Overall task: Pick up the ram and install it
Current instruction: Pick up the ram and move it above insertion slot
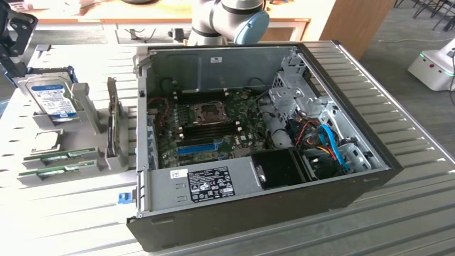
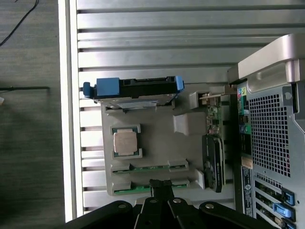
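Note:
Two green ram sticks lie in slots of the grey holder tray [image 1: 85, 114] on the exterior view's left, one ram stick [image 1: 61, 156] just behind the other ram stick [image 1: 61, 171]. From the wrist view they are thin green strips, one ram stick [image 2: 143, 167] and a second ram stick [image 2: 129, 190]. My gripper [image 1: 16, 53] hangs high above the tray's far end, apart from everything. Its dark fingers meet at the gripper tip [image 2: 161, 183] with nothing between them.
The tray also carries a hard drive [image 1: 53, 98] with blue rails, a CPU chip [image 2: 126, 142] and an upright card [image 1: 112, 120]. The open computer case [image 1: 370, 176] lies on the slatted table [image 1: 412, 213], motherboard [image 1: 213, 125] exposed. The arm's base [image 1: 227, 21] stands behind it.

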`<action>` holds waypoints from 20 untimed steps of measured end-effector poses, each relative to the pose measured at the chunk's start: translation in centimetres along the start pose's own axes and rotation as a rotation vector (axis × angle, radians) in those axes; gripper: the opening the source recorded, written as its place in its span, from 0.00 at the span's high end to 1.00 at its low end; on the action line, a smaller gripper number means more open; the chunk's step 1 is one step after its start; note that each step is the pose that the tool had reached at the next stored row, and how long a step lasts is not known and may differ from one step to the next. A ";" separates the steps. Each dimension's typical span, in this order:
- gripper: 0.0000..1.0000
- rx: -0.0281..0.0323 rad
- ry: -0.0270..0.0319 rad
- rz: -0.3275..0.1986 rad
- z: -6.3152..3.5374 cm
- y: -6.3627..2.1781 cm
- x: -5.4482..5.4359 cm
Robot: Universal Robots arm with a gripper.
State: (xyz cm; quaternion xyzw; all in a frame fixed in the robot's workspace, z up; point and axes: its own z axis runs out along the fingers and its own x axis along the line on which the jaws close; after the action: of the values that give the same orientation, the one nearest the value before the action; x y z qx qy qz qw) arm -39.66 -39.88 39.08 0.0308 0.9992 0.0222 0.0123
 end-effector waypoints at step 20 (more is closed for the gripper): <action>0.89 -0.0053 0.0101 -0.226 0.01 0.00 0.0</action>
State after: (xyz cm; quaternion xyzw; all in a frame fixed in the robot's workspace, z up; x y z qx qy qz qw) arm -39.66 -39.88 39.07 -0.0822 0.9963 0.0234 0.0098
